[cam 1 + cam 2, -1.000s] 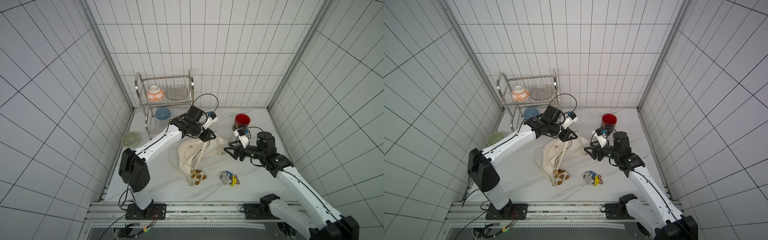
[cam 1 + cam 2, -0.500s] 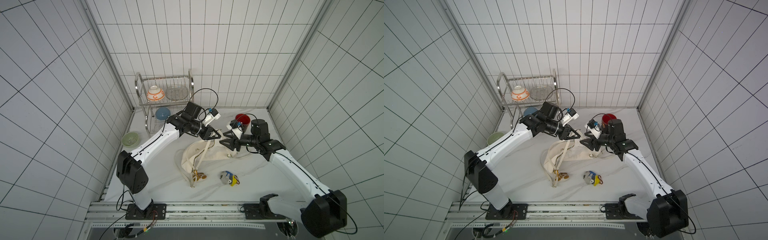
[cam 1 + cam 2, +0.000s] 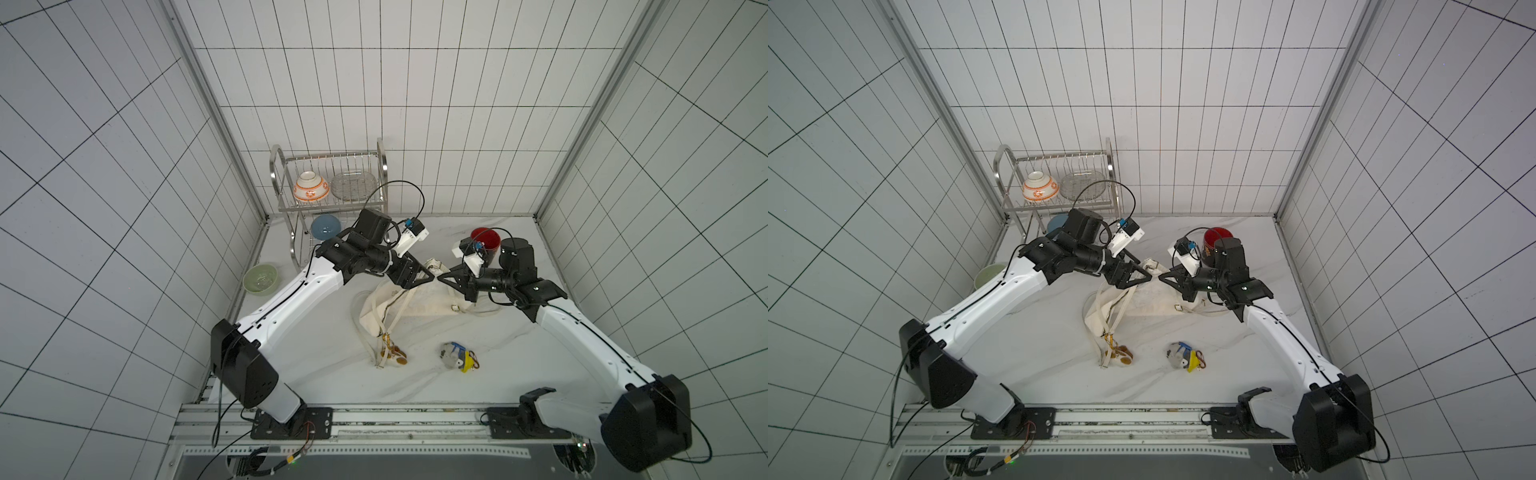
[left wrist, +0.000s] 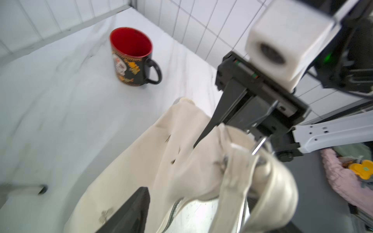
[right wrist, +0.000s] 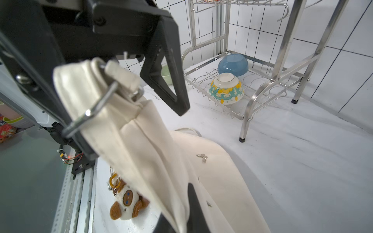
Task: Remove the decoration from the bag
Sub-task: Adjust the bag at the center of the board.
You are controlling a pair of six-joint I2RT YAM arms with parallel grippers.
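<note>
The cream bag (image 3: 419, 305) lies crumpled mid-table, its top corner with a metal ring lifted between the two arms. My right gripper (image 3: 441, 278) is shut on the bag's fabric edge (image 5: 153, 153), which shows pinched between its dark fingers (image 5: 193, 209). My left gripper (image 3: 430, 275) stands open around that same corner, its fingers (image 5: 167, 80) wide apart and off the cloth. The decoration (image 3: 395, 358), a brown and white plush charm (image 5: 127, 203) on orange and metal rings, lies on the table at the strap's end, in front of the bag.
A black mug with a red inside (image 3: 485, 243) stands behind the right gripper. A steel dish rack (image 3: 286, 199) with bowls stands at the back left, with a green bowl (image 3: 260, 279) by the left wall. A grey, blue and yellow plush (image 3: 457, 360) lies loose near the front.
My left gripper has opened and let go of the bag's corner. My right gripper has swung up to that corner and shut on the fabric beside it.
</note>
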